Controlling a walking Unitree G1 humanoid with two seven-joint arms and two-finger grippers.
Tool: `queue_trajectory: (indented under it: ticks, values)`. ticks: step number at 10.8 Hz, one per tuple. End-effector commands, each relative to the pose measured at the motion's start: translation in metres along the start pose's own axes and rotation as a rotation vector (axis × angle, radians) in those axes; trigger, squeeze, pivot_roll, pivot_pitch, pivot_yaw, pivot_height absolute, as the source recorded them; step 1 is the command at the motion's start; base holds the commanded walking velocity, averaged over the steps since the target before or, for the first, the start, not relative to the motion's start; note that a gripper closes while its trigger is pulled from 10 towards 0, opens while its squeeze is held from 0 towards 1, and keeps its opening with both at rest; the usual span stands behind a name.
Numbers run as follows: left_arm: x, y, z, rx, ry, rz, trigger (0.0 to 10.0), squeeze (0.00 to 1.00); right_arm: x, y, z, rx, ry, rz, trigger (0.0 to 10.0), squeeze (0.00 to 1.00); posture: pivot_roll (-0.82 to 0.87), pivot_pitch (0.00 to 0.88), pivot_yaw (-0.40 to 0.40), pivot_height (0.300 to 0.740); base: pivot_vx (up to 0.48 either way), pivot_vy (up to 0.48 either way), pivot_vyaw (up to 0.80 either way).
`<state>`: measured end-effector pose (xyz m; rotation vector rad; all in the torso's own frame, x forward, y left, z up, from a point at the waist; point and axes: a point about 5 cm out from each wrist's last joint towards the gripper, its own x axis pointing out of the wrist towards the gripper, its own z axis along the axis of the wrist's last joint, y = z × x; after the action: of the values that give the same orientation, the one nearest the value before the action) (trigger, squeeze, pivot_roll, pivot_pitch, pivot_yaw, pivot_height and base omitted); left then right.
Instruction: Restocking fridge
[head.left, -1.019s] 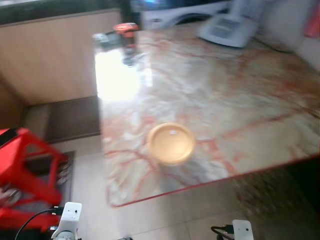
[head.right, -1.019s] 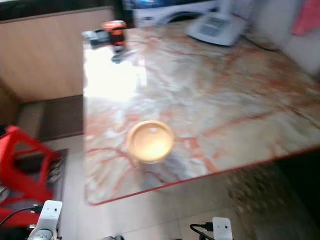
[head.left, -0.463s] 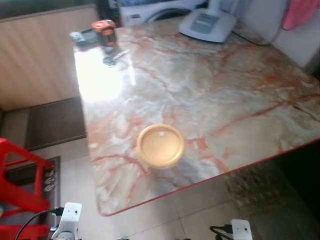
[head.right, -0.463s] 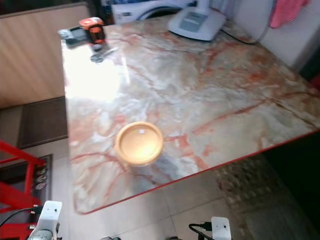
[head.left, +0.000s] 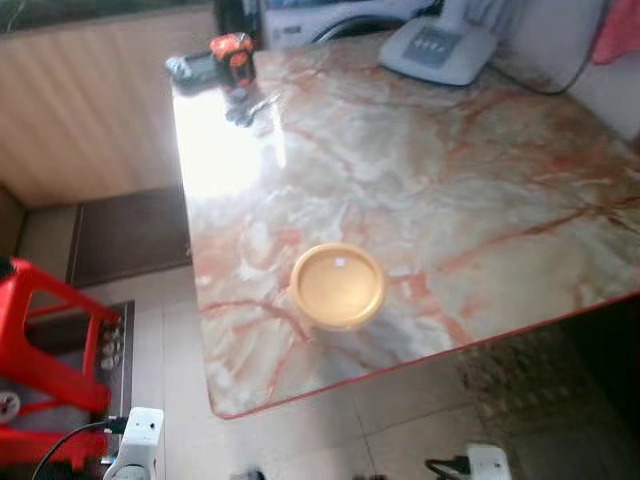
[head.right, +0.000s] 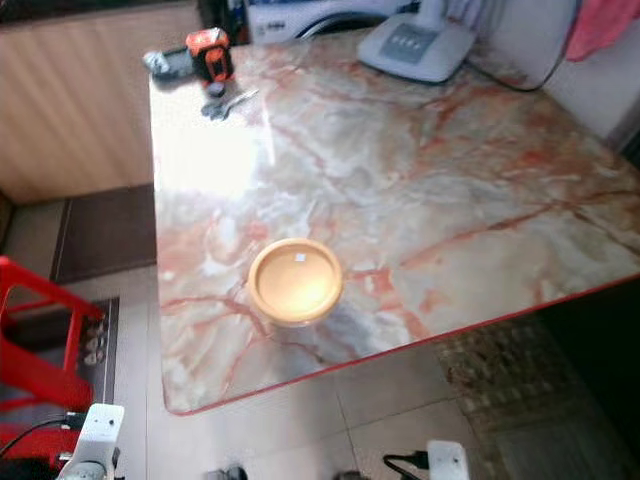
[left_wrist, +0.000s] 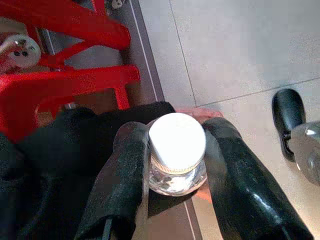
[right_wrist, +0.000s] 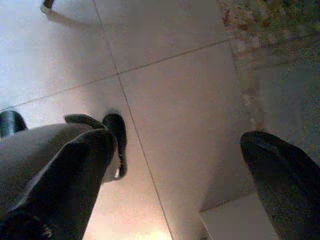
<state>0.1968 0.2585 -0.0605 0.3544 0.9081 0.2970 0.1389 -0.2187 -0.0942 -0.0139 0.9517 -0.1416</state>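
Two fingers of my left gripper (left_wrist: 175, 165) clamp a small glass jar (left_wrist: 176, 175) just under its white lid (left_wrist: 177, 142), down by my side — rigid, slippery, breakable, so I judge the ribbed neck safest. My right gripper (right_wrist: 175, 175) hangs spread, empty.

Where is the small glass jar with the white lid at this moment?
The glass jar is held between the two black fingers of the left gripper, low above the tiled floor, beside the red stool.
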Motion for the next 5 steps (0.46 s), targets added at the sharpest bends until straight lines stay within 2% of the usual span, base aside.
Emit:
queue_trajectory:
  ticks: [1, 3, 5]
  values:
    - [-0.002, -0.001, -0.012, -0.002, 0.034, -0.008, 10.0, 0.00, -0.003, -0.003, -0.011, 0.017, 0.031, -0.006, 10.0, 0.00, -0.13, 0.178, 0.023, 0.740, -0.289, 0.000, 0.00]
    - [-0.002, -0.003, -0.012, -0.002, 0.034, -0.013, 10.0, 0.00, -0.003, 0.000, -0.012, 0.016, 0.034, -0.004, 10.0, 0.00, -0.14, 0.178, 0.024, 0.740, -0.289, 0.000, 0.00]
    - [-0.002, -0.004, -0.010, -0.003, 0.032, -0.012, 10.0, 0.00, -0.003, 0.011, -0.013, 0.013, 0.039, 0.010, 10.0, 0.00, -0.14, 0.177, 0.022, 0.740, -0.294, 0.000, 0.00]
